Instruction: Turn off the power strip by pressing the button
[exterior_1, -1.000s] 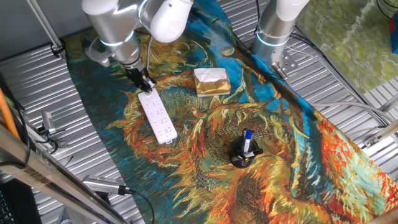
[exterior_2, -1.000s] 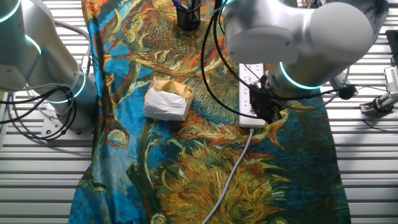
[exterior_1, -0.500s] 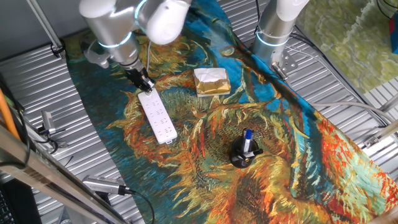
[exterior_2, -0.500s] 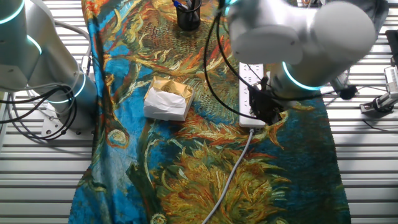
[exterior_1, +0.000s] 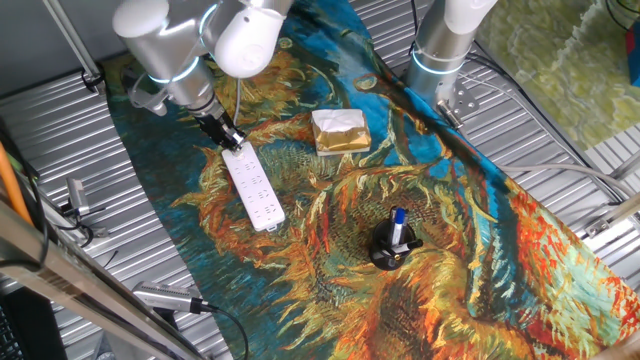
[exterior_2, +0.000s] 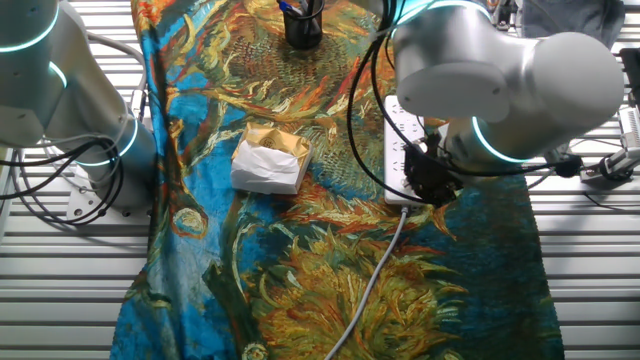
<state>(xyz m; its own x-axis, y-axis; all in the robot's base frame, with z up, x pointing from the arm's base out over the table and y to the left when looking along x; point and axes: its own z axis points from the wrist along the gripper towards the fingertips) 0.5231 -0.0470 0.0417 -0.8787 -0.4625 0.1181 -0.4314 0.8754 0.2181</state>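
One white power strip (exterior_1: 252, 187) lies flat on the patterned tabletop (exterior_1: 470, 250), its long axis running away from my gripper (exterior_1: 226, 139), which sits directly over the cable end where I judge the button is; jaws' state I cannot tell.

arm bent low, hand (exterior_1: 229, 140) angled down

Open cloth beside power strip (exterior_1: 253, 188), gold-wrapped block (exterior_1: 340, 131) well apart, pen holder (exterior_1: 393, 247) farther, second arm's base (exterior_1: 437, 62) at desk edge
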